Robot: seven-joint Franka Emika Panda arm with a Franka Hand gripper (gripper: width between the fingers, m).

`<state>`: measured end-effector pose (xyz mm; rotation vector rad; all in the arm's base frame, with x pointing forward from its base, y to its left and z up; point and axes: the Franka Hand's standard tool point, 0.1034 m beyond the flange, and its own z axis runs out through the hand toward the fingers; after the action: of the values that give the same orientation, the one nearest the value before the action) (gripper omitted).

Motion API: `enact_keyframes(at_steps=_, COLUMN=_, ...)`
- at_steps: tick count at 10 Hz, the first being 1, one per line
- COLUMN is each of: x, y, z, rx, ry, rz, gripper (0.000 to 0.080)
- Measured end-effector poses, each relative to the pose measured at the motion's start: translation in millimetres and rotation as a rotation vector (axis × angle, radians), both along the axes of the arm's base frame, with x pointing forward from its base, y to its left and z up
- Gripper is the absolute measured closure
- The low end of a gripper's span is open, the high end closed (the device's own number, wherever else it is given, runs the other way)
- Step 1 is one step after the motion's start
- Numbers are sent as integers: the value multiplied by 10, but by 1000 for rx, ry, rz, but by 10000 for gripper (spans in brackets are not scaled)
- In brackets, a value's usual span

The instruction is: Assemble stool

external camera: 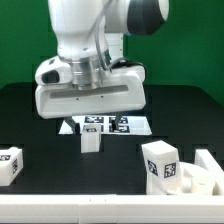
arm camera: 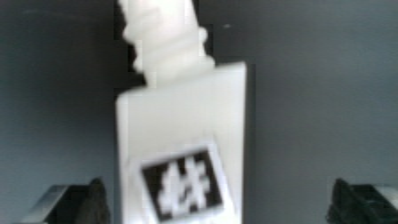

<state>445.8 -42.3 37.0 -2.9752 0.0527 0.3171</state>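
Leg [external camera: 92, 139] lies flat between the gripper's [arm camera: 222, 205] jaws — spread wide, released.

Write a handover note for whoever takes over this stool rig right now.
Gripper: open, fingers either side of a leg, not clamping it.
Things: that leg lies by the marker board; a left block, tagged, sits at the exterior view's left; a right block, tagged, and a white part sit at its right.
Done: no parts seen joined.
Left: the whole assembly, seemingly.
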Motion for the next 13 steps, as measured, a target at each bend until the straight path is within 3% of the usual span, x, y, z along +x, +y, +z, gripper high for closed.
enact_keyframes(at_steps=1, x=119, y=-72, z=60, rx=20, ry=100, rz=57, gripper=154)
enact_keyframes(at_steps=2, x=156, y=-86, z=34, rx=37, ry=90, rz=59, gripper=154)
enact_keyframes(at_steps=3, x=21, y=-46, z=47, rx=50, ry=198, rz=69, gripper=154)
enact_keyframes(at_steps=4, x=36, y=-56, z=49, rx=62, ry=281, rz=89, gripper=151)
enact_keyframes(at_steps=6, x=177, y=-147, z=24, rx=-8, ry=542, rz=0, gripper=151)
enact_keyframes(at_steps=7, x=308, y=-124, z=-2, rx=-14, ry=580, rz=-2, gripper=151)
enact_keyframes(at_steps=8, x=318, y=-145, z=7, rx=-7, ry=618, rz=-2, gripper=151)
enact_keyframes(at_steps=11, x=211, y=-106, z=-32, rx=-1, ry=687, rz=-53, gripper=151)
enact_keyframes(at_steps=13, x=7, y=-55, z=-155, rx=8, ry=799, rz=-121, gripper=151)
